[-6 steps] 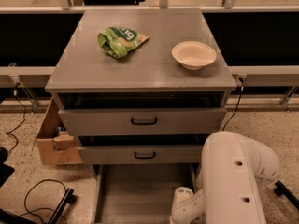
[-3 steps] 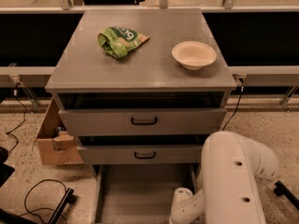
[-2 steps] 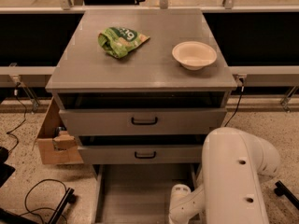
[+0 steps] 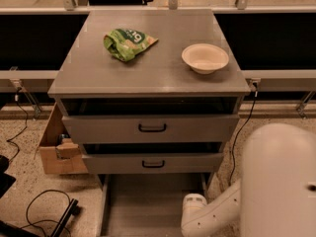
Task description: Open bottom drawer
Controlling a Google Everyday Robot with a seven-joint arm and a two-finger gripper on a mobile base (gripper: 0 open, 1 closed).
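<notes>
The grey cabinet (image 4: 148, 78) has three drawers. The top drawer (image 4: 150, 128) and the middle drawer (image 4: 153, 163) each stand a little ajar and carry a black loop handle. The bottom drawer (image 4: 148, 204) is pulled far out: I see its grey inner floor and side rails, while its front panel and handle lie below the picture's edge. My white arm (image 4: 212, 214) reaches down at the bottom right, next to the drawer's right rail. My gripper is out of view below the frame.
A green snack bag (image 4: 127, 42) and a white bowl (image 4: 205, 58) sit on the cabinet top. A cardboard box (image 4: 57, 147) stands left of the cabinet. Black cables (image 4: 44, 209) lie on the floor at the lower left. My robot's white body (image 4: 281, 181) fills the lower right.
The arm's upper part has moved up and to the right. The drawers and the things on top have not moved.
</notes>
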